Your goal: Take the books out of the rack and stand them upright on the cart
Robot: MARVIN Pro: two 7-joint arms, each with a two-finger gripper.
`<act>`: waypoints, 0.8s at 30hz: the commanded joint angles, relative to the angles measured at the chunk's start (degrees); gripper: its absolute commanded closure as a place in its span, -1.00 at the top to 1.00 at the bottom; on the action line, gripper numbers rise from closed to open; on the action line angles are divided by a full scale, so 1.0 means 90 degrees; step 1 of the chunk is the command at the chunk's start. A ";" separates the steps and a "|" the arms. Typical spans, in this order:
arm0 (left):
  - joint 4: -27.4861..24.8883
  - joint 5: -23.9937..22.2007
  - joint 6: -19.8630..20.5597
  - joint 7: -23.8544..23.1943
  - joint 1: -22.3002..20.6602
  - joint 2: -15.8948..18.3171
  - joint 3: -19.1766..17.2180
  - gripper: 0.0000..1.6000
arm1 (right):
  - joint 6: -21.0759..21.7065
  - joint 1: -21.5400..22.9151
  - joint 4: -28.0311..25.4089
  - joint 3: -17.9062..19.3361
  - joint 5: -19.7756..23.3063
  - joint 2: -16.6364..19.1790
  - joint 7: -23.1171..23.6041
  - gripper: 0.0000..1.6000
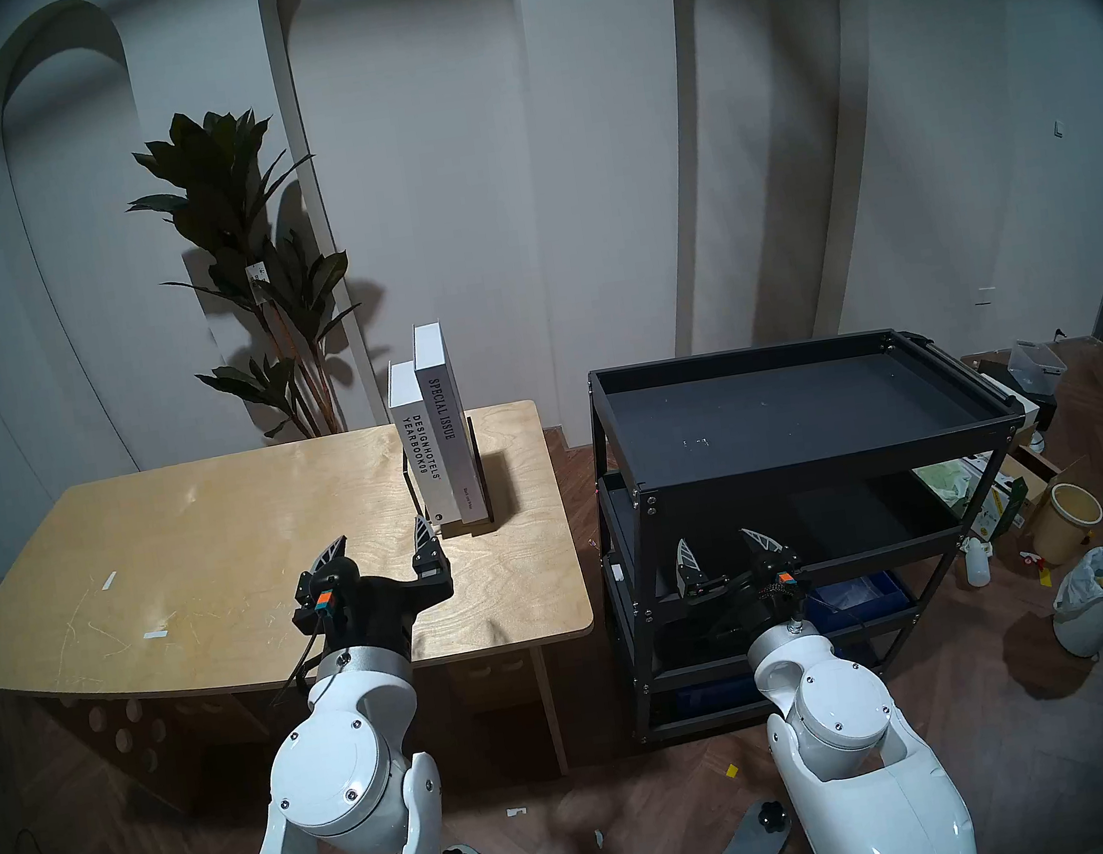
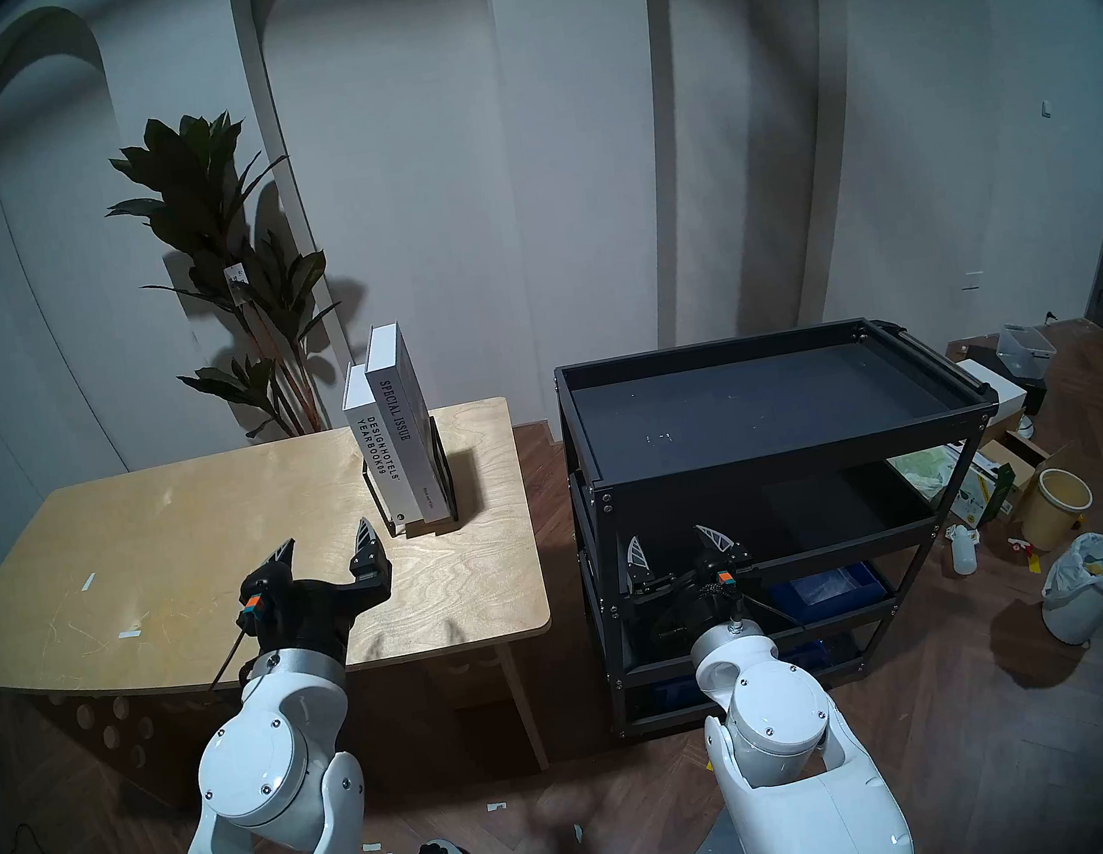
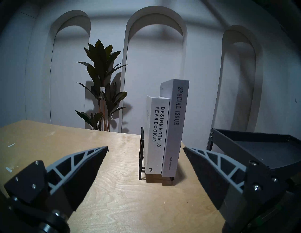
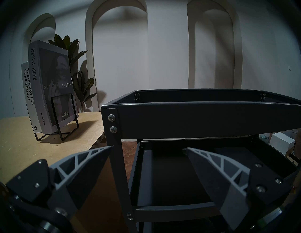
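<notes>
Glossy white arm shells with round screwed caps end in silver collars and black wrists (each bearing a small orange-and-teal tag). Each tool has grey, ribbed, pointed fingers (image 3: 78,164) bolted to black blocks.

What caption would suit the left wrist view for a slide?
Open left gripper faces two grey hardback books standing in a thin black wire rack on the light wooden table.

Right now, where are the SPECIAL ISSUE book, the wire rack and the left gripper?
SPECIAL ISSUE book (image 3: 176,123): left wrist view, on its spine.
Wire rack (image 4: 64,112): right wrist view, on its upright end frame.
Left gripper (image 1: 382,543): head left view, between its fingertips.
</notes>
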 commanded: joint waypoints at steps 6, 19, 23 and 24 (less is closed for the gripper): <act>-0.0241 0.0307 0.0477 0.1110 -0.0816 0.0387 0.1013 1.00 | -0.0024 0.0025 -0.0130 0.0004 0.0005 -0.0004 -0.0001 1.00; 0.0298 0.0895 0.0358 0.1899 -0.1797 0.0497 0.1850 1.00 | -0.0028 0.0030 -0.0121 0.0004 0.0004 -0.0004 0.0000 1.00; 0.0399 0.0988 0.0303 0.1847 -0.1842 0.0404 0.1807 1.00 | -0.0029 0.0031 -0.0119 0.0004 0.0004 -0.0004 0.0000 1.00; 0.0492 0.0990 0.0323 0.1831 -0.1974 0.0350 0.1790 1.00 | -0.0029 0.0032 -0.0117 0.0004 0.0004 -0.0004 0.0000 1.00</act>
